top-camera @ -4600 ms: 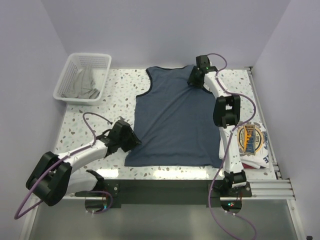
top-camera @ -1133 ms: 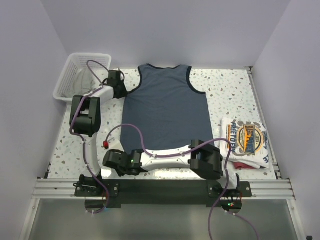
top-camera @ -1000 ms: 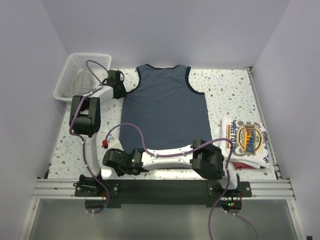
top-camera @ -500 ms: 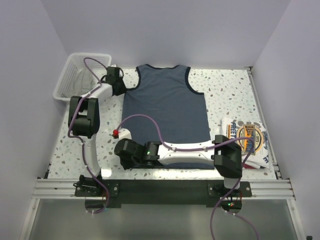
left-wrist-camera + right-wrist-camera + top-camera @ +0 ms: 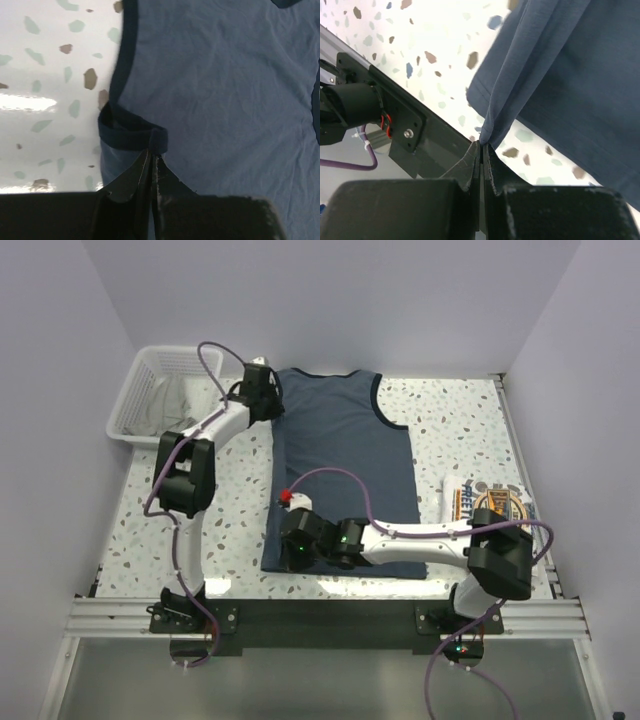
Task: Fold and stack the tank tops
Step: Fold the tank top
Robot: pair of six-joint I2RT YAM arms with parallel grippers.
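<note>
Top external view showed you mid-fold on the slate-blue tank top (image 5: 350, 460), spread across the middle of the table (image 5: 455, 415). Your left gripper (image 5: 151, 156) was clenched on the navy armhole trim at its far left corner, and your right gripper (image 5: 482, 146) was pinched on the near hem corner. The white tank top (image 5: 497, 518) lay folded at the right edge. Next, I'd judge, you needed to carry both corners rightward together and lay the fold flat.

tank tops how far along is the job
Done: the white tank top lies folded at the table's right edge. In hand: the blue tank top, an underarm corner pinched by the left gripper, its near hem corner by the right gripper. Left: finish folding it and stack it on the white one.
</note>
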